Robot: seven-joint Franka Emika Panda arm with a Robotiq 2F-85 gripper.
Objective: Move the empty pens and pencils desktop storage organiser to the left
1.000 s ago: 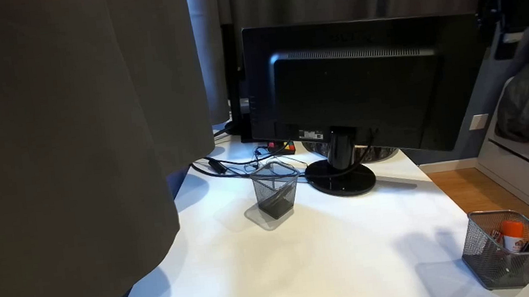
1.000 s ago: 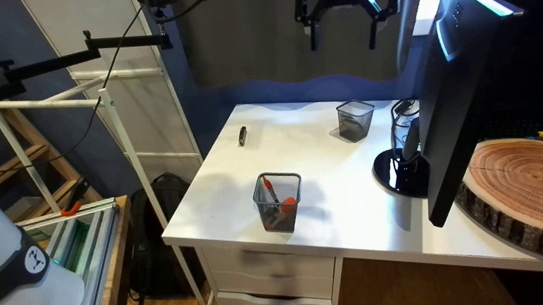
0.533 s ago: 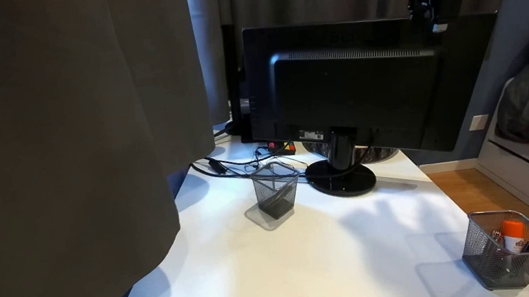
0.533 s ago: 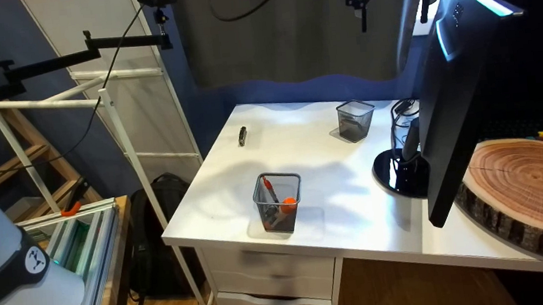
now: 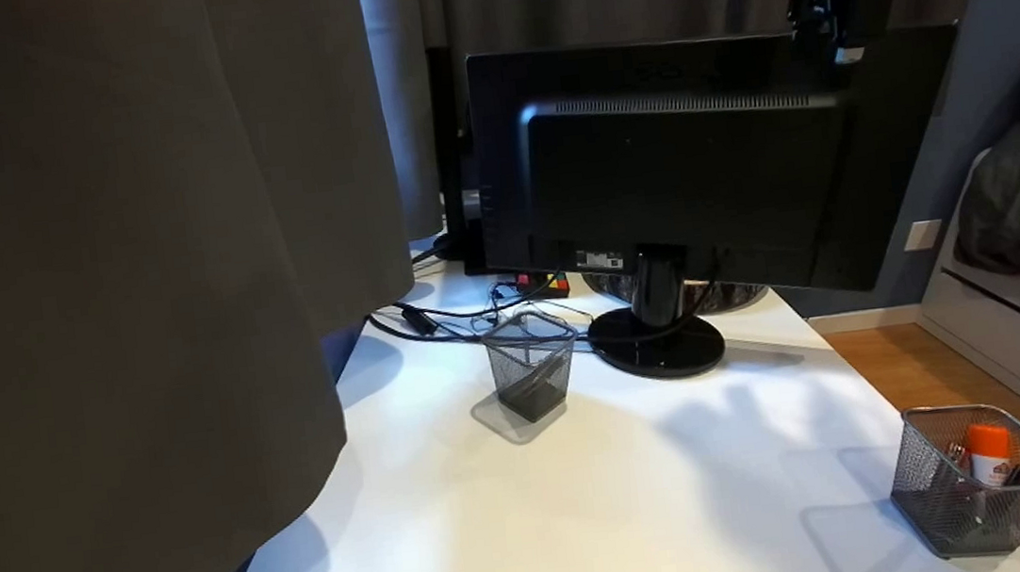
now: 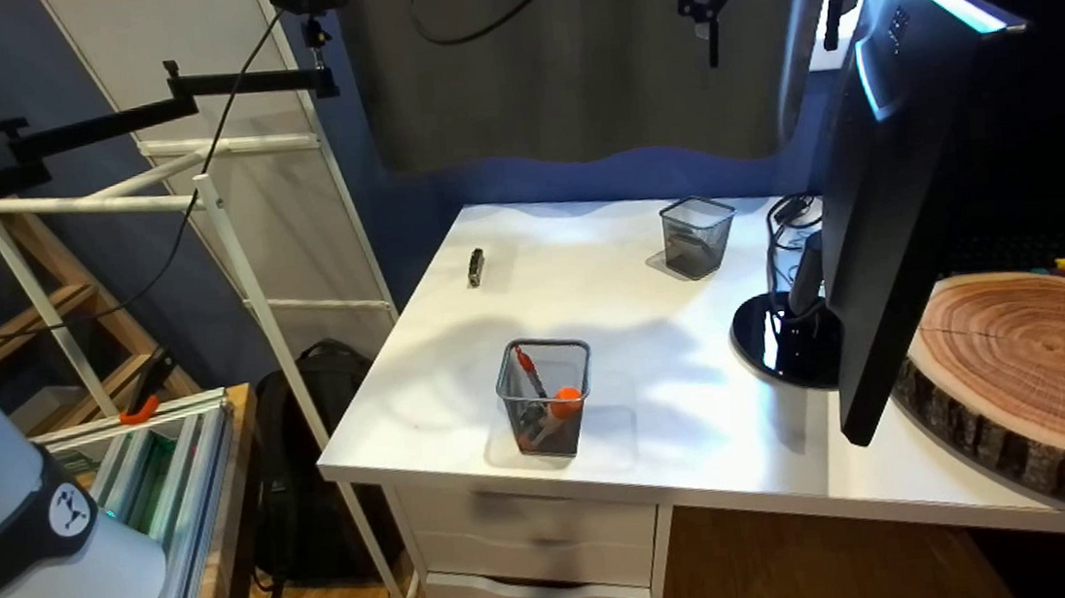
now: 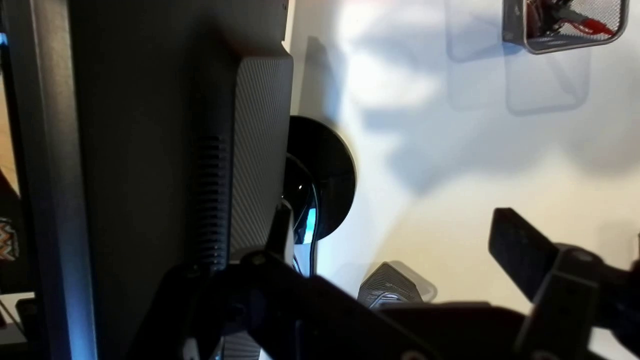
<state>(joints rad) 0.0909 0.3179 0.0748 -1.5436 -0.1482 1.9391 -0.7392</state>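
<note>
A grey wire-mesh organiser [image 5: 533, 369] stands upright on the white desk near the monitor stand; it also shows in an exterior view [image 6: 698, 239]. Something dark shows through its lower mesh; I cannot tell what. In the wrist view this organiser [image 7: 387, 285] shows between the fingers near the bottom, partly hidden by the gripper body. A second mesh organiser [image 6: 547, 400] at the desk's front edge holds a red pen and an orange-capped stick; it also shows in the wrist view [image 7: 515, 22]. My gripper [image 6: 772, 46] is open and empty, high above the desk beside the monitor.
A black monitor [image 5: 688, 173] on a round base [image 5: 659, 346] stands close to the gripper and organiser. Black cables [image 6: 783, 216] lie behind the organiser. A small dark object [image 6: 476, 267] lies on the desk [image 6: 578, 265]. A wooden slice [image 6: 1045, 347] lies beyond the monitor.
Over the first half second the gripper moved across towards the monitor, its shadow shifting with it. Since then it has stayed almost still. Both organisers have not moved.
</note>
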